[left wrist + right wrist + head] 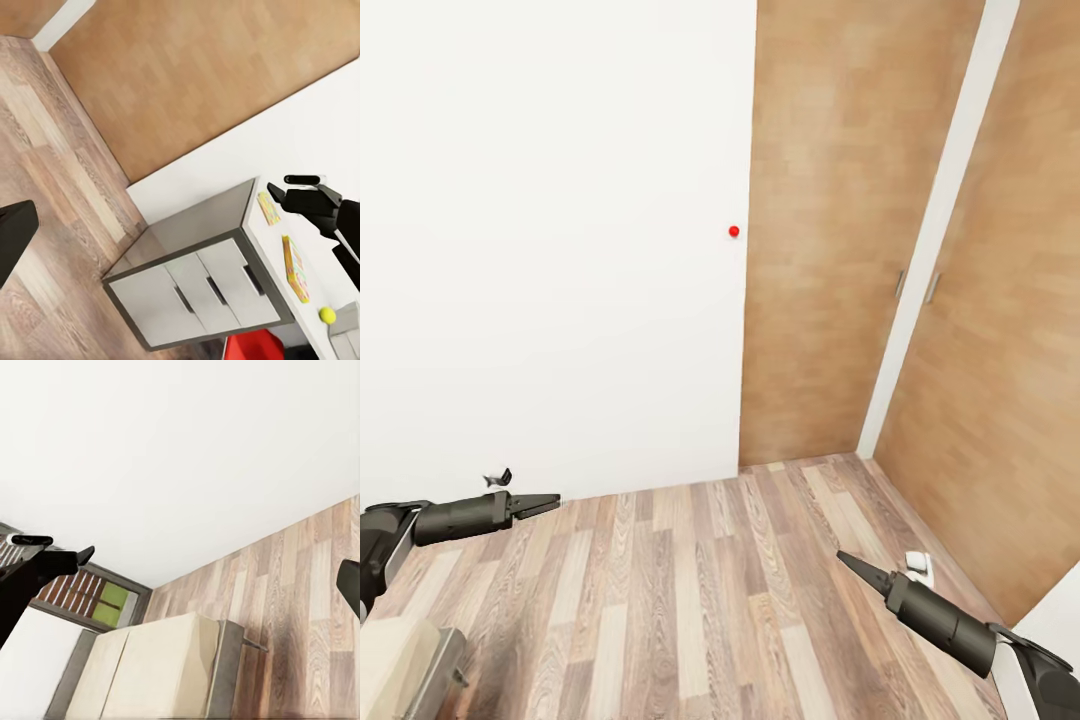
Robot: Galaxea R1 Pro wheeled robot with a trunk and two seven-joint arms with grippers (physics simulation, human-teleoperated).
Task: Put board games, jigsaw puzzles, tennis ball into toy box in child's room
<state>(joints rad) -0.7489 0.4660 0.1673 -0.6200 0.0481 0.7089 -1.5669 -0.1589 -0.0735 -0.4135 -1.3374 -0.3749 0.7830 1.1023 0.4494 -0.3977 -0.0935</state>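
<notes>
From here the cream flat mattress (150, 667) runs off the frame's edge; the red object (255, 347) under the desk is cropped, so I can't identify it; the light-grey bin's corner (346, 319) barely shows.

No text, label or number can be read anywhere; the print on the flat boxes (295, 268) on the counter (307, 247) is too blurred

The pale tabletop (330, 247) above the white three-drawer unit (199, 289) carries two small mosaic-patterned jigsaw puzzles (268, 208), well apart, and a tennis ball (327, 315) beyond them, near a light-grey toy box (346, 321). The cream bed (150, 675) stands on the wood-plank floor (690, 590).
</notes>
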